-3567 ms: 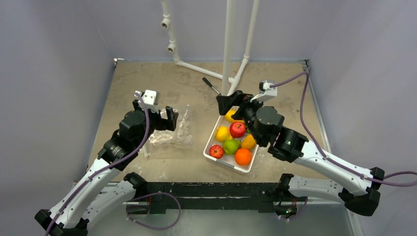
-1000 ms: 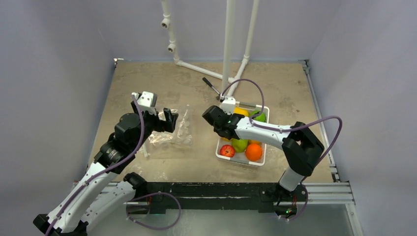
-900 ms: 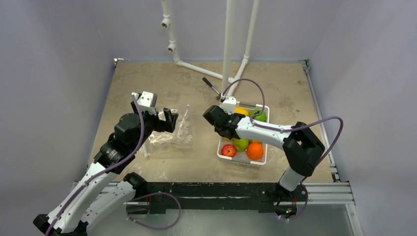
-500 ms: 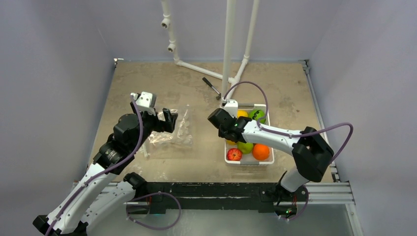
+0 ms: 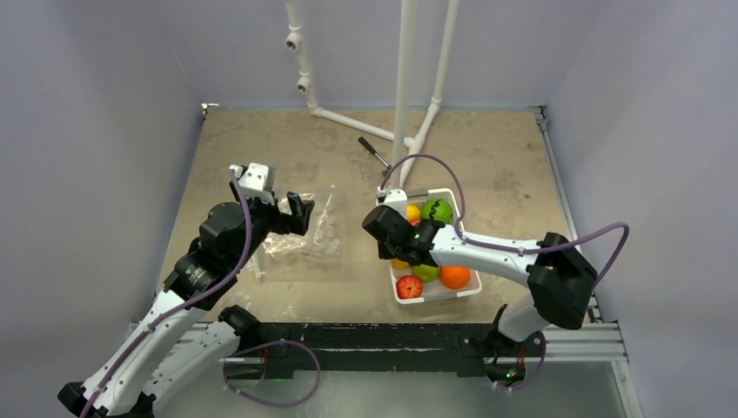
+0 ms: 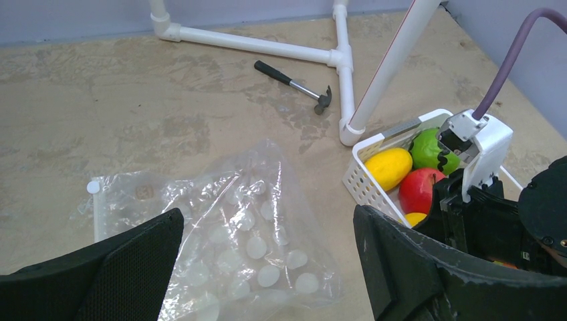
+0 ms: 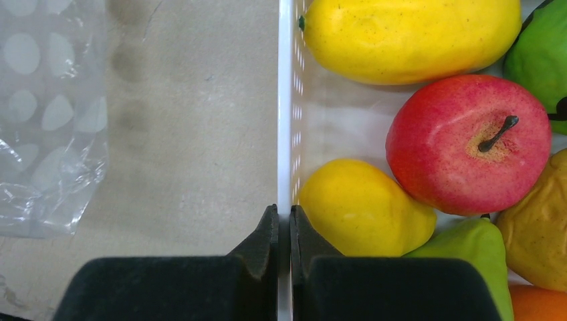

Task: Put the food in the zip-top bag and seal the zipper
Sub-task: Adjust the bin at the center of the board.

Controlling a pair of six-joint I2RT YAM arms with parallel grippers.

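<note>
While my right hand (image 7: 284, 221) pinches the white tray's (image 7: 285, 100) side wall, food (image 7: 468, 144) inside, my left hand (image 6: 267, 227) hangs wide over the zip-top bag (image 5: 315, 228): flat, left of tray, long axis roughly left-right, zipper (image 6: 94, 217) at its left end in the wrist view. Tan scuffed surface (image 5: 261, 148), pale lilac walls (image 5: 104, 87).

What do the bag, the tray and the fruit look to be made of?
The bag looks like thin clear plastic film: crinkled, glinting. The tray seems rigid white plastic, with a slotted wall. The fruit is probably moulded plastic: glossy, uniform skins.
</note>
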